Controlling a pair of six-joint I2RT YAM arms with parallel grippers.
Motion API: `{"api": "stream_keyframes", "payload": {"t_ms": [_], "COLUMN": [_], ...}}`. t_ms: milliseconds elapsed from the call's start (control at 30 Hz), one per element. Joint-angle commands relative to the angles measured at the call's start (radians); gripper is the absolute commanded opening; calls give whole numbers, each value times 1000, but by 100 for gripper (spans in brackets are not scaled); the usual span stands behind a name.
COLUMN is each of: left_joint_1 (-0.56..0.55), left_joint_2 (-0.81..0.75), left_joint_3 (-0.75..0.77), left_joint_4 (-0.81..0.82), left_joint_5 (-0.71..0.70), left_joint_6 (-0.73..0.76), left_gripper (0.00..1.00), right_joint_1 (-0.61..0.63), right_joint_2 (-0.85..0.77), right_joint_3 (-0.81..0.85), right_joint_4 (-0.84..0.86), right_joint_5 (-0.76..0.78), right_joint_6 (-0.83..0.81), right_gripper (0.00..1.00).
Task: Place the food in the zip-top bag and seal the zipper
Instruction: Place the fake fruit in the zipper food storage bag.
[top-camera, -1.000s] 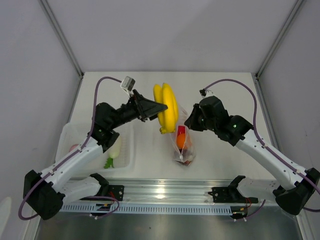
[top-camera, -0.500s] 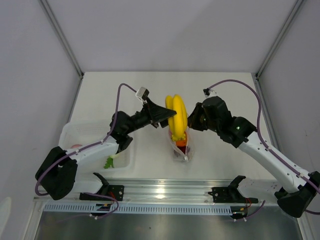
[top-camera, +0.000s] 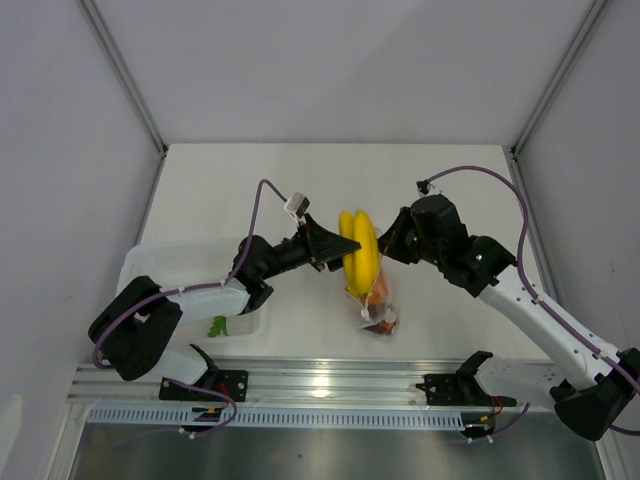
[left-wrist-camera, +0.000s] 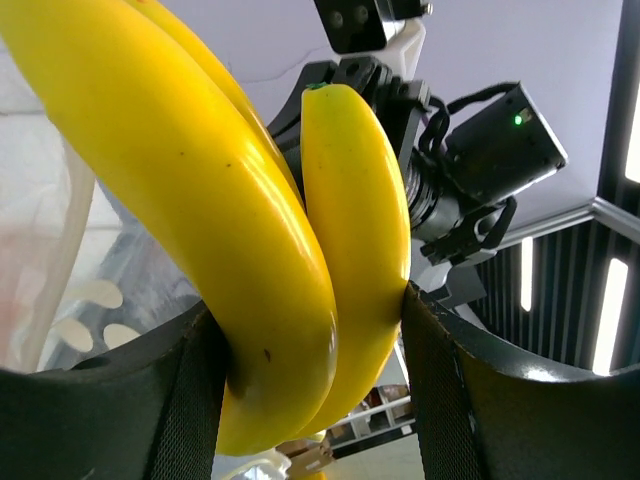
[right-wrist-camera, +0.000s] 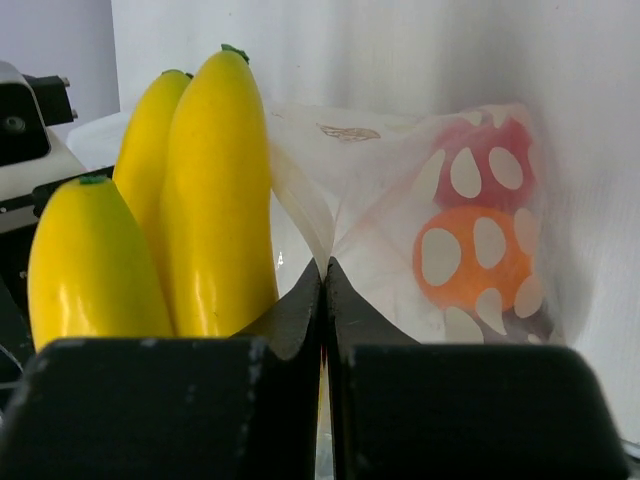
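While our left gripper (top-camera: 338, 249) clamps the glossy yellow banana (top-camera: 360, 258) bunch between partly spread jaws, we see the fruit hanging just beside the rim of the zip-top bag (top-camera: 381, 312). Our right gripper (right-wrist-camera: 323, 290), fully closed, pinches that clear, crinkly rim. Through the plastic we make out an orange one (right-wrist-camera: 465, 255) and a red one (right-wrist-camera: 492, 150), low over the white desk (top-camera: 300, 175).

White table (top-camera: 250, 180): translucent tray (top-camera: 150, 262) at left; zip-top bag (top-camera: 382, 318) resting front-centre.
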Motion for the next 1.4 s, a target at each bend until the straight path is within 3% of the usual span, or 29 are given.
{"api": "stream_keyframes", "payload": {"t_ms": [0,300,400,500,600,800,1000,1367], "left_joint_1": [-30,-36,-39,-48,-62,-83,-123,-211], "left_joint_2": [5,-39,-99,-180,-209,-183,-168,-120], "left_joint_3": [-19,-31,-30,-4,9,67,200,427], "left_joint_4": [147,23,-110,-374,-431,-623,-968,-1486], "left_joint_5": [42,84,55,7,-8,-20,-120,-396], "left_joint_6": [79,234,321,433,469,459,504,677], "left_gripper": [1,1,1,1,1,1,0,1], "right_joint_1": [-9,-34,-37,-49,-56,-57,-62,-72], "right_joint_2": [-31,-40,-48,-56,-57,-51,-59,-25], "right_joint_3": [0,-3,5,6,6,2,-8,-3], "right_joint_4": [50,44,41,47,62,79,82,82], "right_joint_5": [-18,-58,-62,-65,-102,-116,-102,-107], "right_joint_6": [51,50,50,53,61,74,68,42], "right_gripper": [0,0,0,0,0,0,0,0]}}
